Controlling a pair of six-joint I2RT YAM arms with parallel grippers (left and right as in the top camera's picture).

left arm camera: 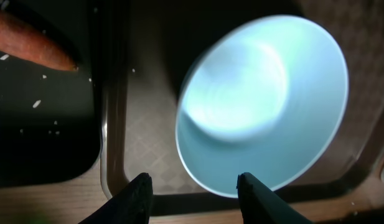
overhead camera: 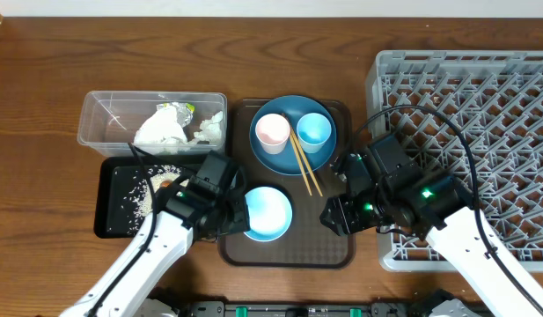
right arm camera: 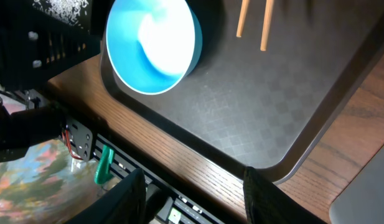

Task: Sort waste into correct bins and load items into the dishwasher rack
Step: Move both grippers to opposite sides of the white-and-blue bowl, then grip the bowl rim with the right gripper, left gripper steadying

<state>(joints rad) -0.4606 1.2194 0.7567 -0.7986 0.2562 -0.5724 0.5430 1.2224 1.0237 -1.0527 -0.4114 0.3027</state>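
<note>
Broadly, the waste looks sorted, and loading is the step in hand. The grey dishwasher rack [overhead camera: 482, 97] fills the right side, and no dish shows in it. The brown serving tray [overhead camera: 315, 242] sits mid-table. To its left are the clear tub [overhead camera: 99, 119], far, holding crumpled napkins [overhead camera: 170, 128], and the black tray [overhead camera: 113, 220], near.

A blue plate [overhead camera: 293, 158] occupies the serving tray's far end, and the small bowl [overhead camera: 267, 212] lies near-left on it. The left gripper [left arm camera: 195, 186] hangs at the bowl's rim, fingers apart and not clamped. The right gripper [right arm camera: 195, 186] hovers over the tray's near right corner, spread and empty.

The pink cup [overhead camera: 272, 130] and light blue cup [overhead camera: 314, 129] stand on the plate, with the chopsticks [overhead camera: 304, 163] across its edge. The carrot [left arm camera: 30, 40] and rice grains [overhead camera: 141, 198] lie in the black tray.

Next, I judge, the left fingers must close on the rim and the bowl must travel right to the rack.
</note>
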